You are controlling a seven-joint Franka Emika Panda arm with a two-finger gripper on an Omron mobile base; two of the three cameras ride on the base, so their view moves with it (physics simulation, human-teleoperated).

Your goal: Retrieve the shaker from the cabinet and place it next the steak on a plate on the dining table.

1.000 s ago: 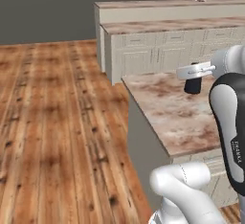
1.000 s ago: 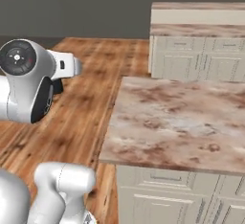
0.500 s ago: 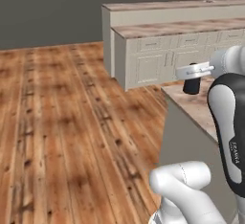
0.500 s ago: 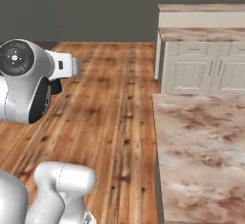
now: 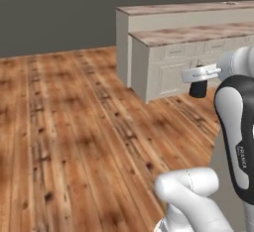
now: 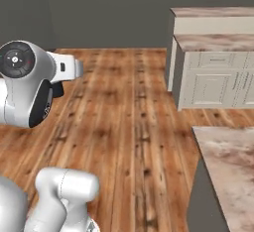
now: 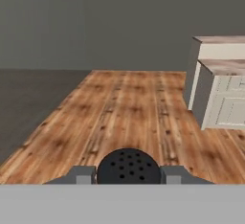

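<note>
Shaker (image 7: 128,166): between the 2 fingers of the gripper (image 7: 128,175), cap end toward the hand camera; in the left base view it (image 5: 198,88) hangs under the hand, above the floor (image 5: 74,127).
Dining table (image 5: 198,9): far end of the floor, right of centre in the left base view; tallest surface, with a lower counter (image 5: 188,33) directly before it.
Island (image 6: 228,161): near the base, lower right of the right base view, well apart from the dining table (image 6: 213,12).
</note>
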